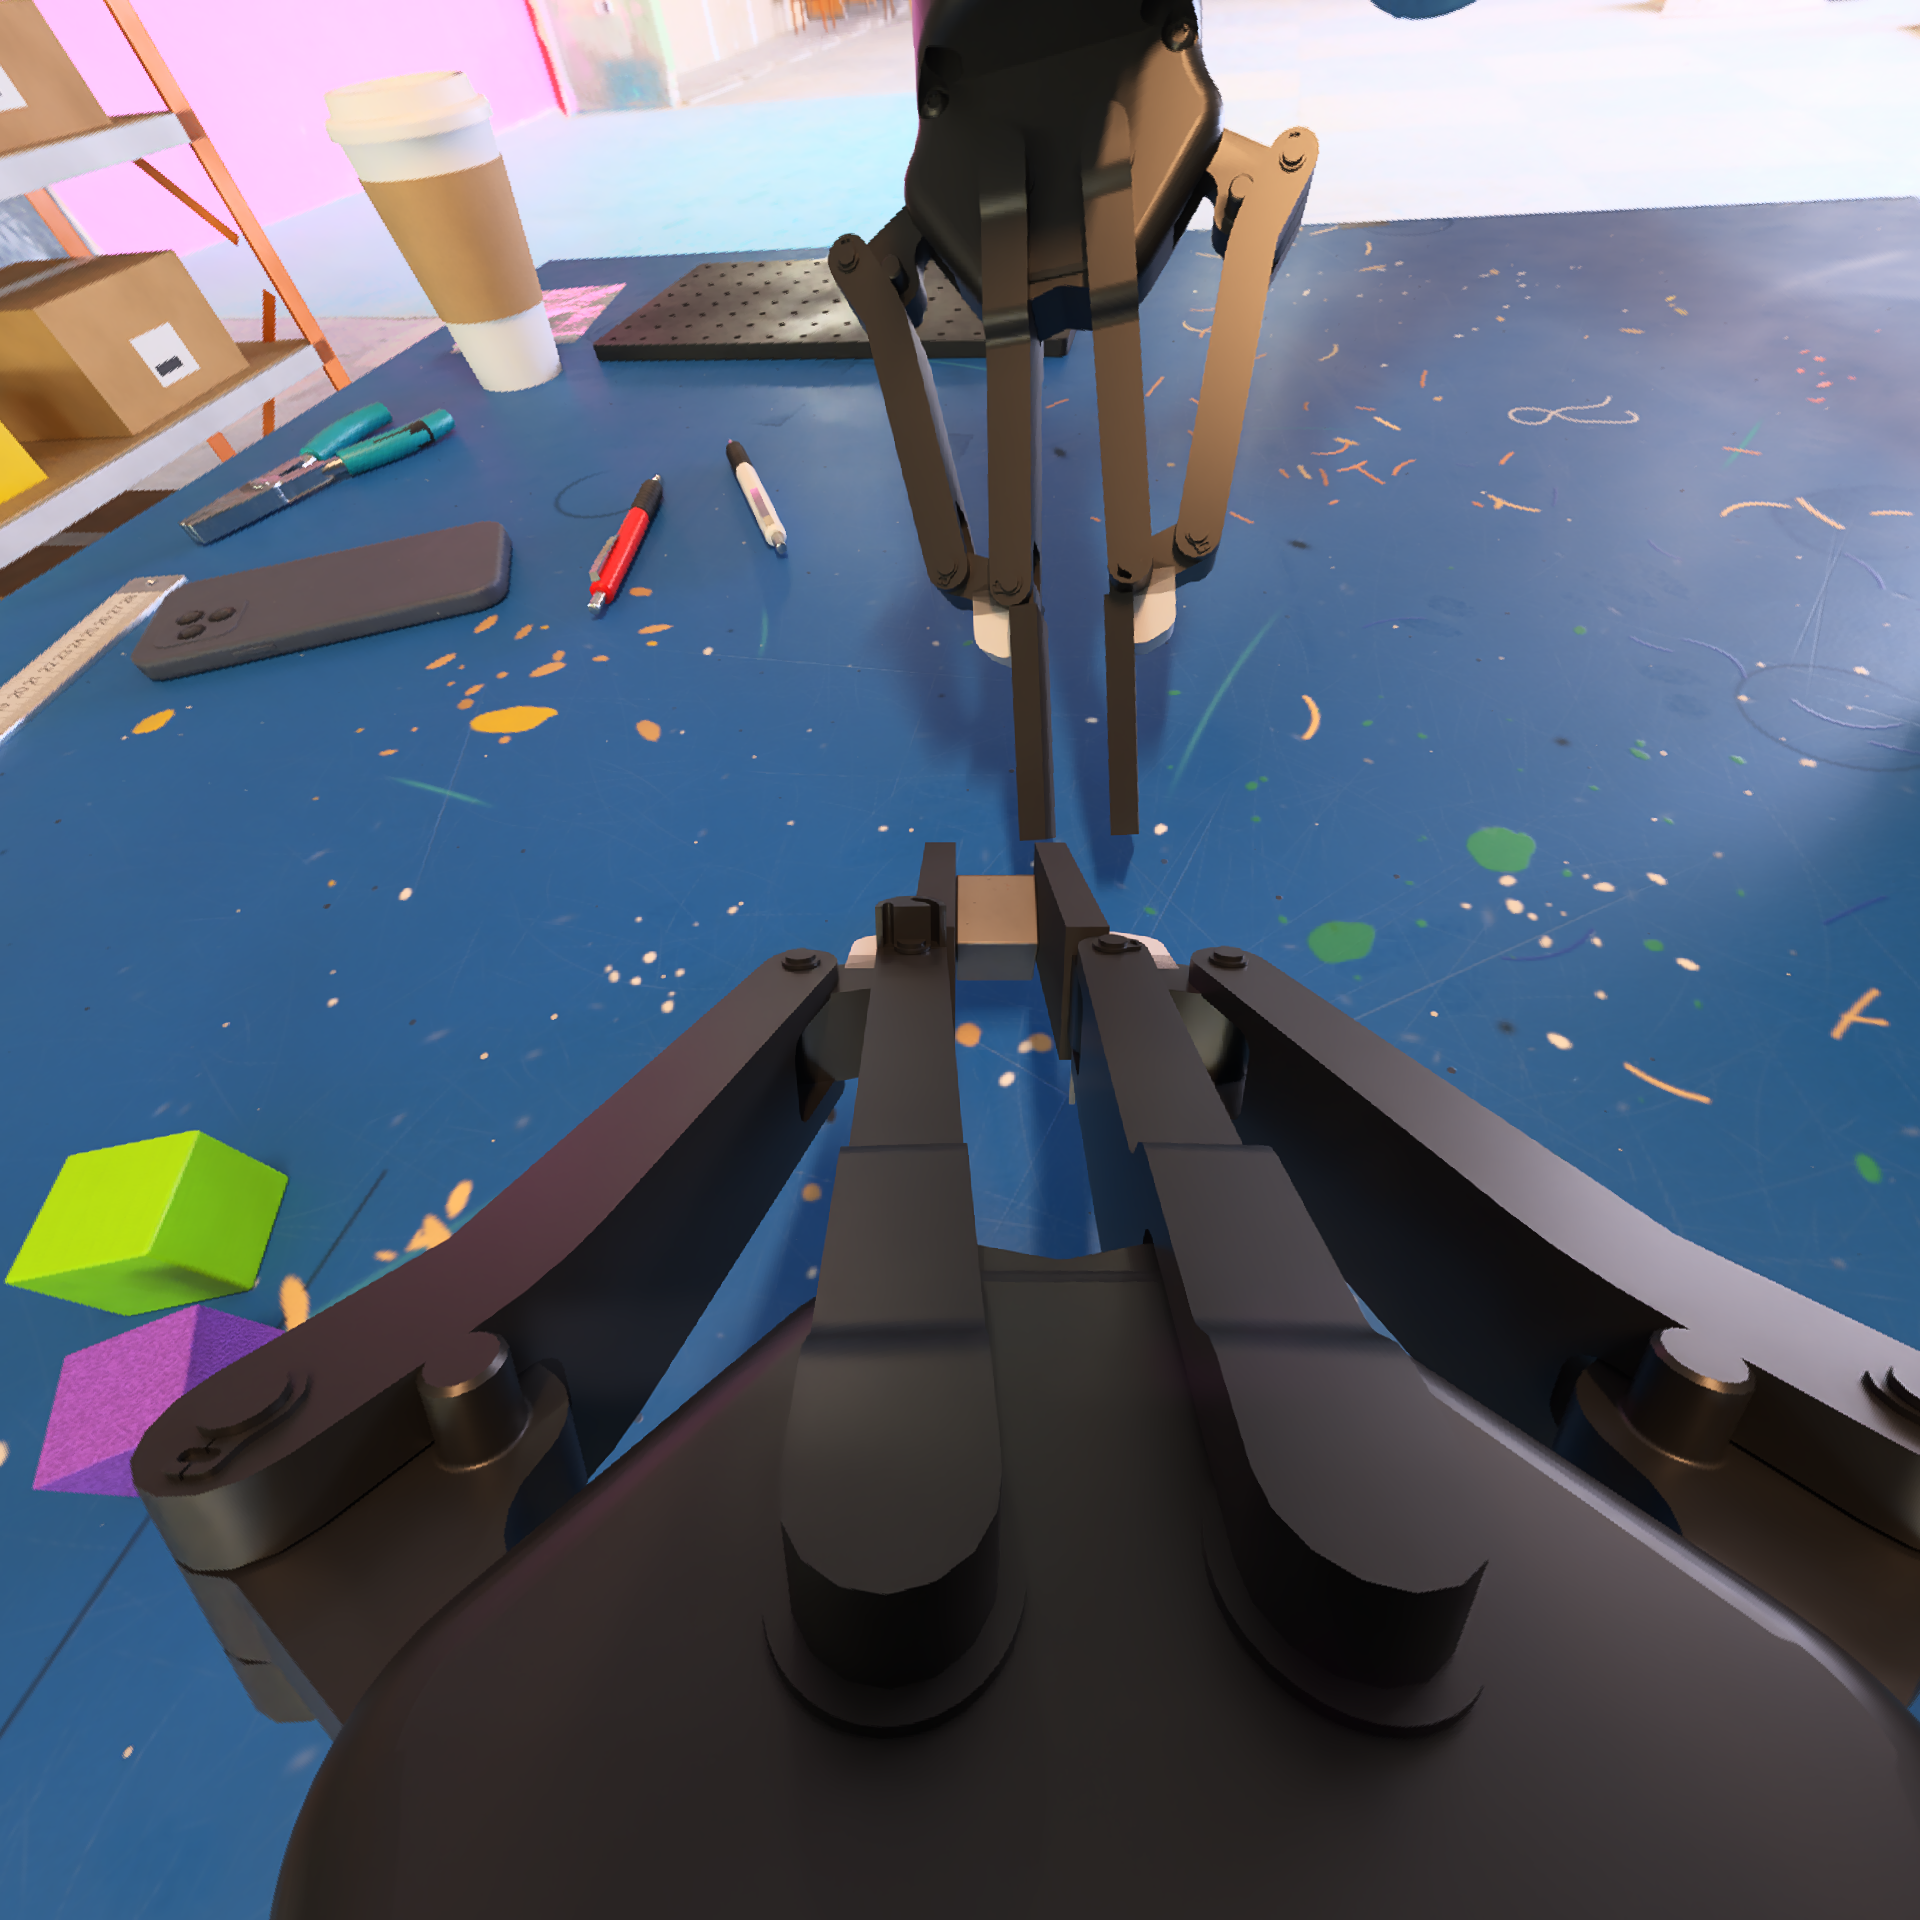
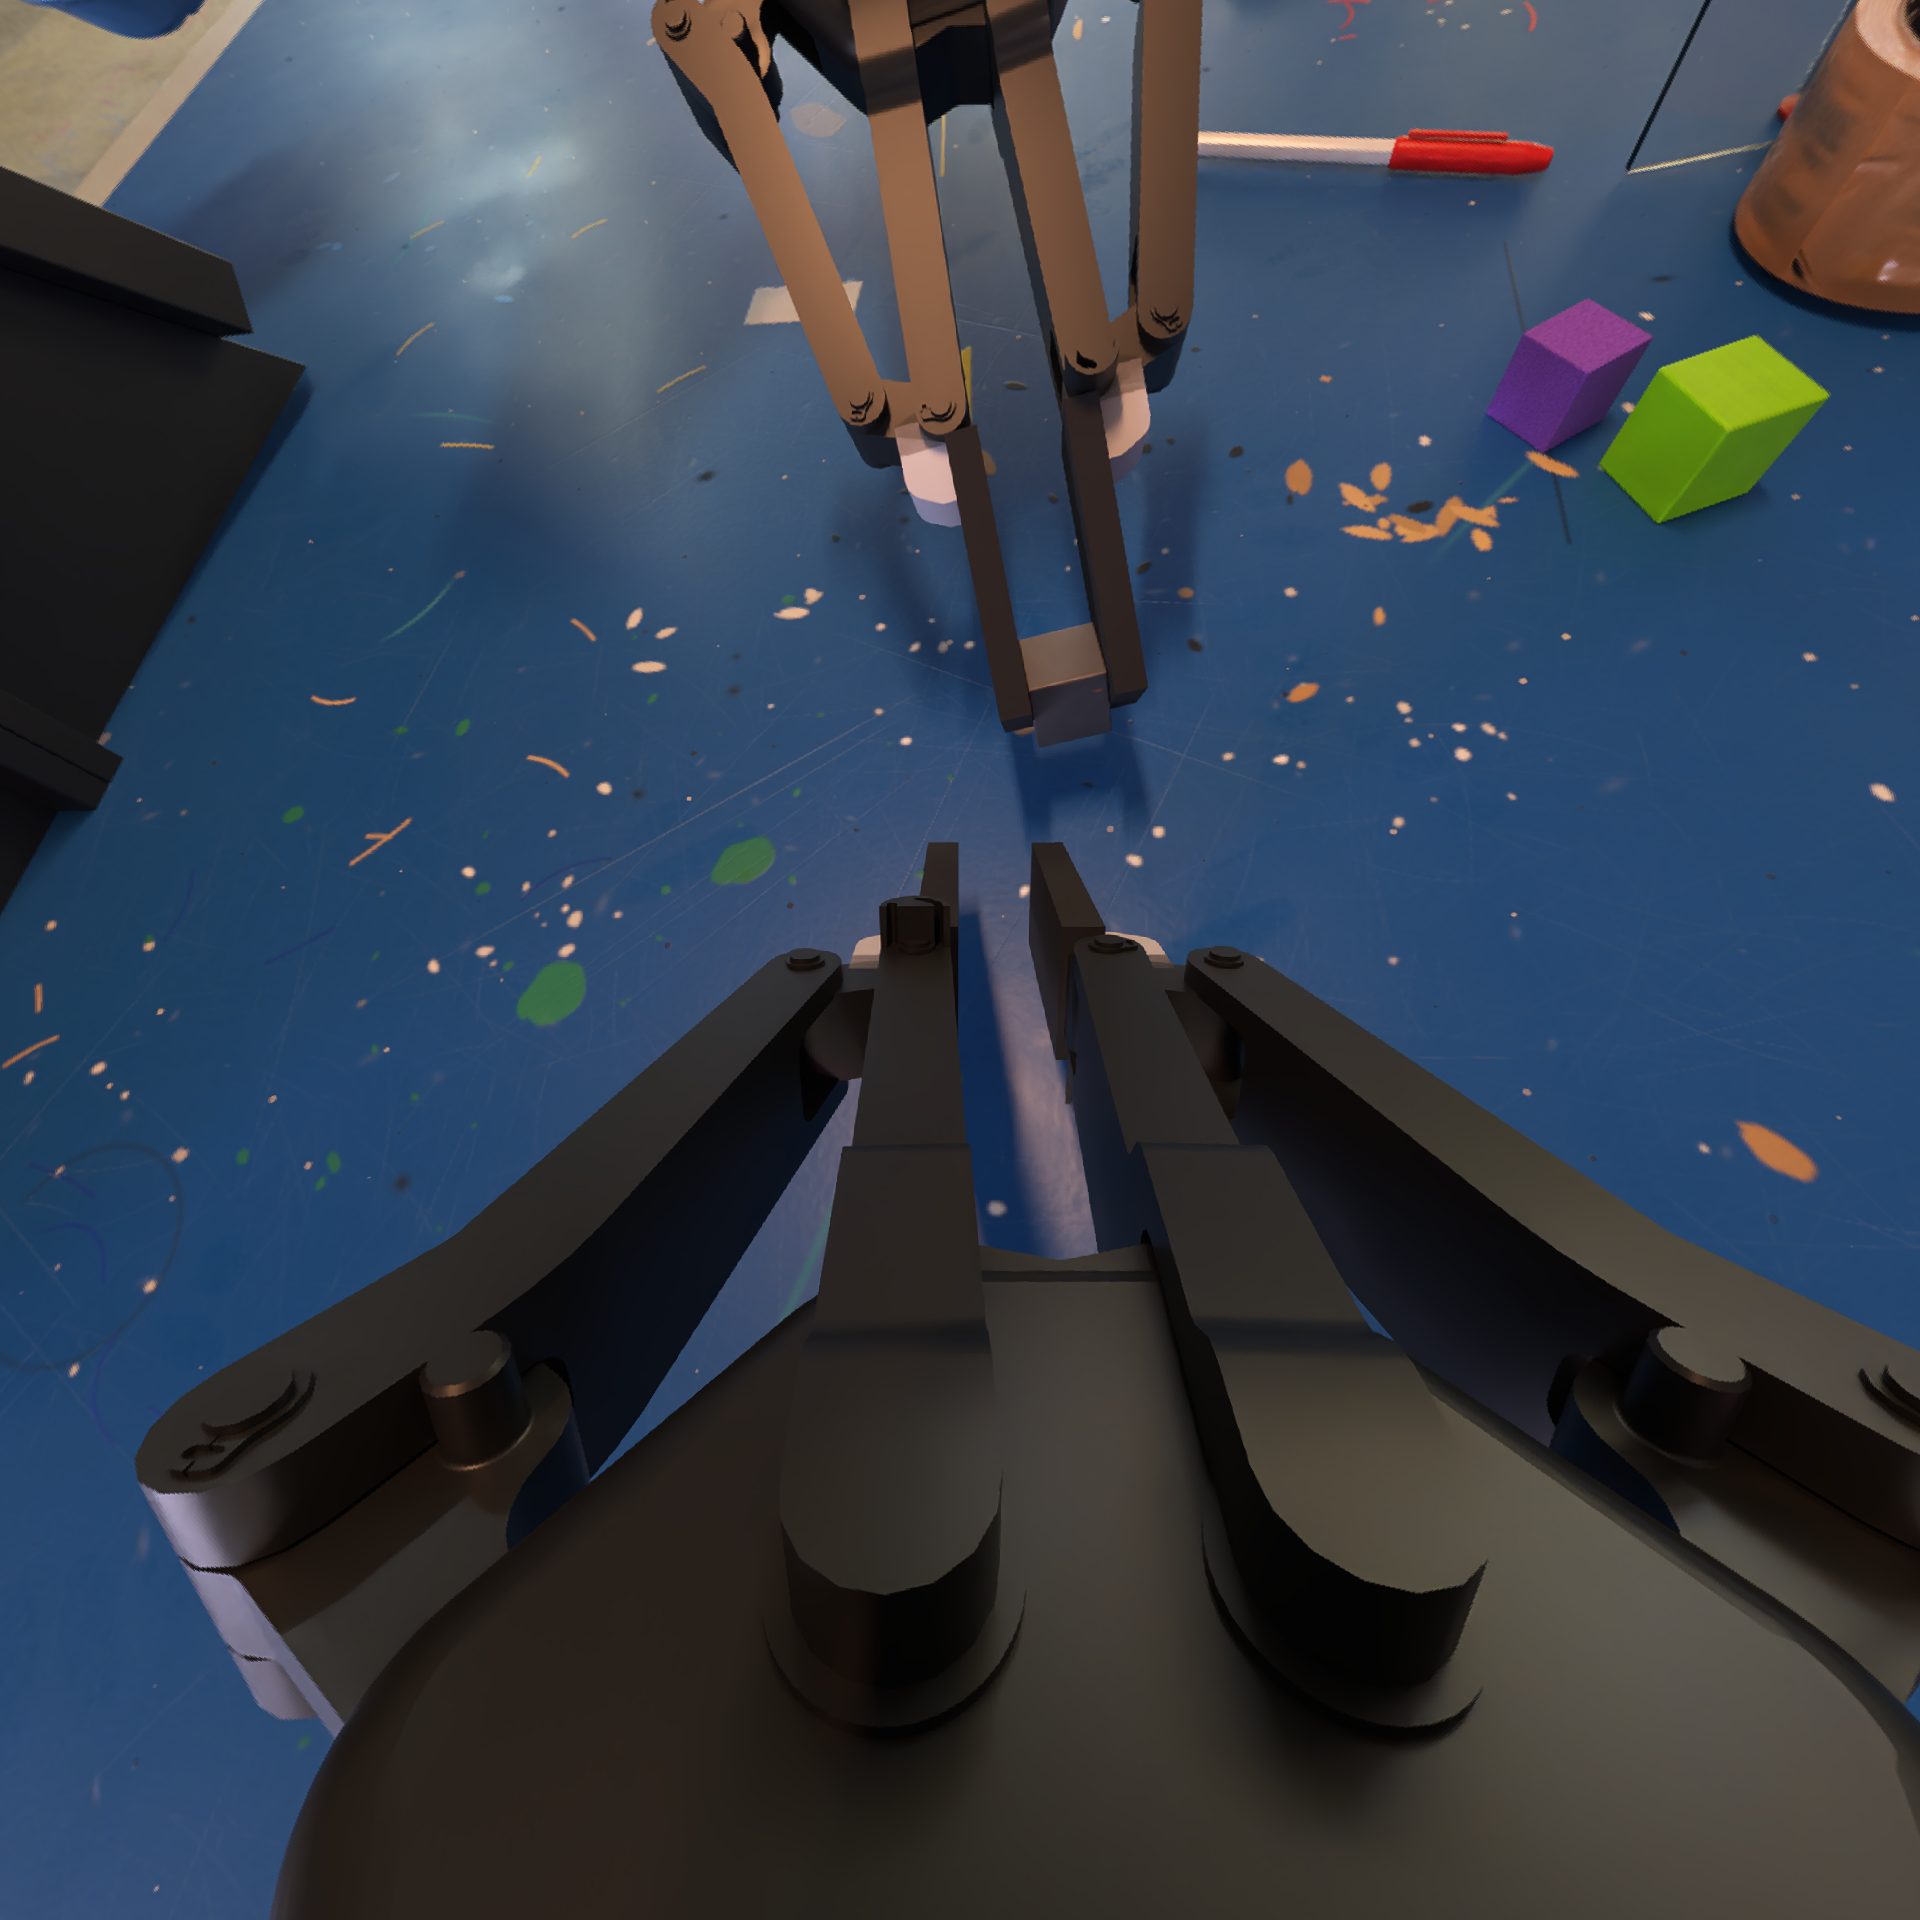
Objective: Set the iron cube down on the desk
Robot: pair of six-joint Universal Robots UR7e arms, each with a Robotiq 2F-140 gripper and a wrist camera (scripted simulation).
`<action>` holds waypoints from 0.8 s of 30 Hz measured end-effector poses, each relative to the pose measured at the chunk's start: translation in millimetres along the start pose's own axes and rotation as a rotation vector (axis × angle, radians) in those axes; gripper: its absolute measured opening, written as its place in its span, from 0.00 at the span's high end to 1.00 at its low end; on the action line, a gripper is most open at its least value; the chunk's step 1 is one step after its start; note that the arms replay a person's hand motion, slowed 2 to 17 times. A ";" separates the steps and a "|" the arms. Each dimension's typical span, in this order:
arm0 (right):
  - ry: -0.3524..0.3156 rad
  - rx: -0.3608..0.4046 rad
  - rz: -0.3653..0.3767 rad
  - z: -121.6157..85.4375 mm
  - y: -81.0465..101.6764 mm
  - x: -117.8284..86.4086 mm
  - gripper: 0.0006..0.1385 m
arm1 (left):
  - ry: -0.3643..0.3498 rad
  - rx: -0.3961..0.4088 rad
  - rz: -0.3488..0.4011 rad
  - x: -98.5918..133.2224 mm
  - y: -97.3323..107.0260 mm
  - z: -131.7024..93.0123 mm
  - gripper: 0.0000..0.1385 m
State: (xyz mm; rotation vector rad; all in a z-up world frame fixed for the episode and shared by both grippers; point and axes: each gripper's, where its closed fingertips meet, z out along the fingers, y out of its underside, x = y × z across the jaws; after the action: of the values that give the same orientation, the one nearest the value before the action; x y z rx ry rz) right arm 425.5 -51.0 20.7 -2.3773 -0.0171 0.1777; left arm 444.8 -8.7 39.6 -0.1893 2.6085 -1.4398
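A small grey iron cube (image 1: 995,914) sits between the fingertips of my left gripper (image 1: 995,862), which is shut on it. The right wrist view shows that gripper (image 2: 1070,712) pointing down and holding the cube (image 2: 1065,681) just above the blue paint-spattered desk (image 2: 520,520), with its shadow right below. My right gripper (image 2: 992,862) has a narrow gap between its fingers and holds nothing. It hangs close in front of the left one (image 1: 1078,826), fingertips near the desk (image 1: 1455,675).
On the left are a coffee cup (image 1: 447,218), black perforated plate (image 1: 748,312), pliers (image 1: 312,468), phone (image 1: 322,597), red pen (image 1: 625,540), white marker (image 1: 756,497) and ruler (image 1: 73,649). A green cube (image 2: 1714,426) and purple cube (image 2: 1564,369) lie nearby. A black box (image 2: 104,468) stands at one edge.
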 end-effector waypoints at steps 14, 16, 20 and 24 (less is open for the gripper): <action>-0.017 0.011 -0.043 7.1 -6.5 -7.9 0.87 | 0.012 -0.033 0.021 4.0 3.3 3.5 0.86; -0.013 0.021 -0.044 6.0 -7.7 -6.7 0.87 | 0.012 -0.034 0.020 3.9 3.4 3.6 0.86; 0.000 0.037 -0.048 2.5 -8.2 -2.8 0.87 | 0.013 -0.038 0.016 3.7 3.8 3.9 0.86; 0.032 0.049 -0.060 -1.8 -7.5 3.8 0.87 | 0.013 -0.052 0.009 3.4 5.5 4.9 0.86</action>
State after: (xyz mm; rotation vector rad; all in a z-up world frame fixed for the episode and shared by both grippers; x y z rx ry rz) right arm 429.7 -46.6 26.6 -2.3270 -0.0686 0.1102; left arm 442.2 -10.5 32.1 -0.1755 2.6557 -1.3755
